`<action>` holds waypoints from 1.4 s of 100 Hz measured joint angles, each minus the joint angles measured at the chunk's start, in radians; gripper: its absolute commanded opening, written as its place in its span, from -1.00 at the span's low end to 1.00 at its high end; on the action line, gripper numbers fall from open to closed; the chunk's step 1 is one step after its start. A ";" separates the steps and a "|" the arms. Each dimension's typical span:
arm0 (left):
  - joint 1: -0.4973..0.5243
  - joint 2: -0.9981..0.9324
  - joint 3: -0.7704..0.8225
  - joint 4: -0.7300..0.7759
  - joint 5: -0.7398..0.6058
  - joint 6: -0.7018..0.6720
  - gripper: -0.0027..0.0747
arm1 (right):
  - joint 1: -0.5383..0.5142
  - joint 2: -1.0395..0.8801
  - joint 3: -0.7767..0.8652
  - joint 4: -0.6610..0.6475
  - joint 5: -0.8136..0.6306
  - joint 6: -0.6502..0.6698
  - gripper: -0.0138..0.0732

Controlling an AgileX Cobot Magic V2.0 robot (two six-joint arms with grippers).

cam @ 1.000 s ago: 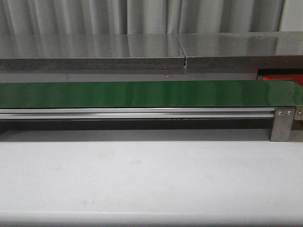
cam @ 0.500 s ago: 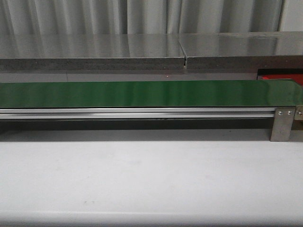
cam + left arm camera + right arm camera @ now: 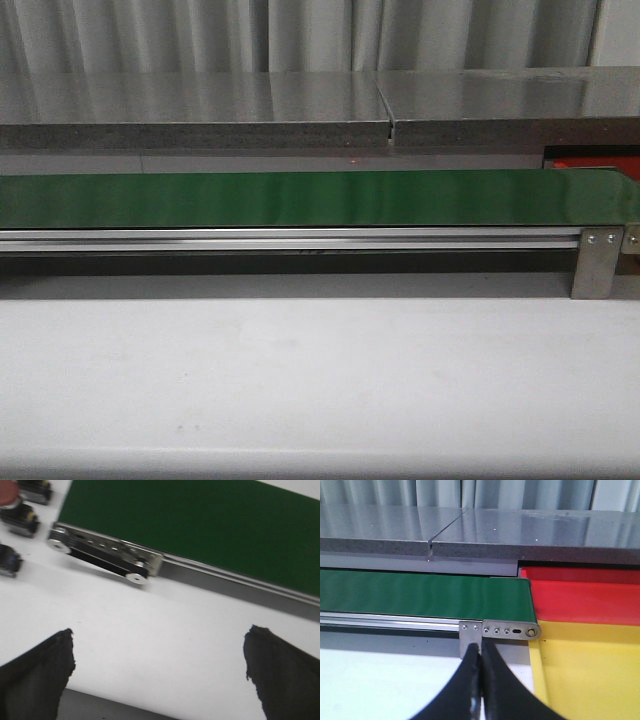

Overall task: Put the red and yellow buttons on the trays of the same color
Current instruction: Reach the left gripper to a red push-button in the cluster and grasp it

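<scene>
In the left wrist view, several buttons on black bases sit on the white table past the conveyor's end; one has a red cap (image 3: 9,499), the others (image 3: 20,522) show no clear colour. My left gripper (image 3: 159,652) is open and empty above the white table, its dark fingers (image 3: 35,675) wide apart. In the right wrist view, my right gripper (image 3: 481,650) is shut and empty, in front of the conveyor's end bracket. The red tray (image 3: 585,595) and the yellow tray (image 3: 590,665) lie beside it, both bare. A strip of the red tray (image 3: 590,160) shows in the front view.
A green conveyor belt (image 3: 300,198) on an aluminium rail runs across the table, ending in a metal bracket (image 3: 597,262). A grey counter (image 3: 300,110) stands behind it. The white table (image 3: 320,380) lies in front. The belt's other end, with a roller mount (image 3: 125,562), shows in the left wrist view.
</scene>
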 measured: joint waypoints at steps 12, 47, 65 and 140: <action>0.128 0.088 -0.061 0.000 0.006 0.000 0.76 | 0.000 0.000 0.000 0.000 0.000 0.000 -0.95; 0.289 0.423 -0.216 -0.008 -0.018 0.000 0.76 | 0.000 0.000 0.000 0.000 0.000 0.000 -0.95; 0.341 0.563 -0.294 -0.008 -0.022 0.000 0.76 | 0.000 0.000 0.000 0.000 0.000 0.000 -0.95; 0.361 0.872 -0.471 0.005 -0.038 0.000 0.76 | 0.000 0.000 0.000 0.000 0.000 0.000 -0.95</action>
